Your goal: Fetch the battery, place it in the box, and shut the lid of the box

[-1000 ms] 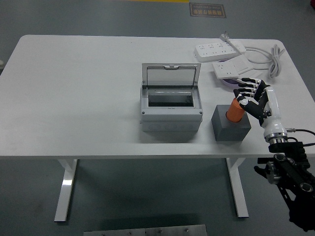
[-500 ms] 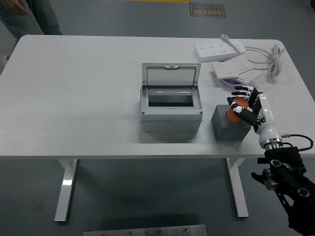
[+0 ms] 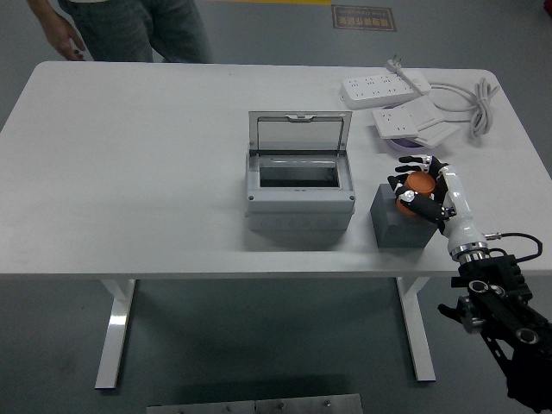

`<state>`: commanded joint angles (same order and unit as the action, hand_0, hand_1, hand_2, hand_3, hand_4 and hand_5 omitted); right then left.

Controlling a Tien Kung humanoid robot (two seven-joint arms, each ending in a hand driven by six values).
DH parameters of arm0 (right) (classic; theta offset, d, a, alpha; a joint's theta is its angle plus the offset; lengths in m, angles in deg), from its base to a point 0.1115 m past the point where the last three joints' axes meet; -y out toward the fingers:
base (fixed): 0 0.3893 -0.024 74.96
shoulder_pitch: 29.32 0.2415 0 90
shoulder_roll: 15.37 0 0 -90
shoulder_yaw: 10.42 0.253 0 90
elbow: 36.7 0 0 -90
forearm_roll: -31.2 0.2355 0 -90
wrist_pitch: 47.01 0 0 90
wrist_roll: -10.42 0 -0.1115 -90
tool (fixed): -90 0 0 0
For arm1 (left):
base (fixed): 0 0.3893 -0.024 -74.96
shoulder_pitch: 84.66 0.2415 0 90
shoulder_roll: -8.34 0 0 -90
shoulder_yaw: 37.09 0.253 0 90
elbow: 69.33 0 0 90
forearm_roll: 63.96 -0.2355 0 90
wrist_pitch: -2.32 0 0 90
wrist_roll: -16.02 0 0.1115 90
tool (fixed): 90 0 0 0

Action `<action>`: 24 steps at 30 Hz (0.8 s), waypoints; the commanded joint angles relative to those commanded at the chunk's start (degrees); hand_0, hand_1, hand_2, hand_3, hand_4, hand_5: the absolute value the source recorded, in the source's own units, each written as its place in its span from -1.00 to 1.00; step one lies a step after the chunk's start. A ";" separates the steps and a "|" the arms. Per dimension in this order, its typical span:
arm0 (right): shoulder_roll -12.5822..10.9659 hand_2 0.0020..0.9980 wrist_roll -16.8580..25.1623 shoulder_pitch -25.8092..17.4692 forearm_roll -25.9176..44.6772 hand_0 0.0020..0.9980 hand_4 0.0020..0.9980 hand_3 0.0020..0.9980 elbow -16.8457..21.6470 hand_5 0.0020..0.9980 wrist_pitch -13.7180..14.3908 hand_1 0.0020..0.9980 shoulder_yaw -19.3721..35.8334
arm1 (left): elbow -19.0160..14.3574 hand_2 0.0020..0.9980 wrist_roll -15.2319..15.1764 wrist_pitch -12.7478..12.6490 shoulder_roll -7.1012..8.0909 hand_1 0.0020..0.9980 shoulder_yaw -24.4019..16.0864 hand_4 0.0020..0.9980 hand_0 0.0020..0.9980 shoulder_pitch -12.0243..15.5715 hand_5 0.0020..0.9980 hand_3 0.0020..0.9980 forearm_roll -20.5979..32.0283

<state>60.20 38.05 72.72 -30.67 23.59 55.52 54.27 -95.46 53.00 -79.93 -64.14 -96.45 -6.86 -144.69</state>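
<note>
Since the earlier frame, my right hand (image 3: 421, 191) had moved left and closed in; its fingers (image 3: 405, 181) were now curled around the orange battery (image 3: 417, 185), where before they were spread beside it. At the far side a person (image 3: 129, 26) had stepped in by the table's (image 3: 129, 172) left corner, where at first I saw only floor.

From the head view I could not tell whether the battery had lifted or still sat in the dark grey block (image 3: 398, 226). The thumb crossed the battery's middle, but its top and some of its lower side showed. The person was cut off at the top edge, only legs and one hand visible. My left arm was out of view.

The battery sat inside the hand's grasp, over the block's far right part. The block stood just right of the grey box (image 3: 300, 203), near but apart from it. The box's clear lid (image 3: 299, 134) stood raised at its far edge, the opening showing dark inside. Behind the block and to the box's far right lay white power strips (image 3: 388, 86) with a coiled cable (image 3: 479, 108).
</note>
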 joint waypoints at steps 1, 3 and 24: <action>-0.01 0.07 0.00 0.05 -0.09 0.13 0.60 0.14 -0.09 -0.74 0.05 0.02 -0.08 | 0.01 0.15 0.00 0.01 0.02 0.40 0.01 0.00 0.27 -0.02 -1.00 0.08 -0.07; -0.01 0.07 -0.03 0.18 -0.25 0.13 0.60 0.14 -0.31 -0.74 0.16 0.02 -0.19 | 0.03 0.15 0.00 0.05 0.05 0.40 -0.02 0.00 0.27 -0.08 -1.00 0.08 -0.22; 0.18 0.04 -0.13 1.70 0.63 0.22 0.08 0.09 -2.33 -0.68 1.40 0.01 -1.29 | 0.18 0.15 0.00 -0.32 -0.02 0.40 0.31 0.00 0.27 -0.65 -1.00 0.08 -0.52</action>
<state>60.38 37.92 74.42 -30.04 21.26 56.92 52.98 -95.28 53.00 -80.25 -64.17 -96.14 -7.51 -145.22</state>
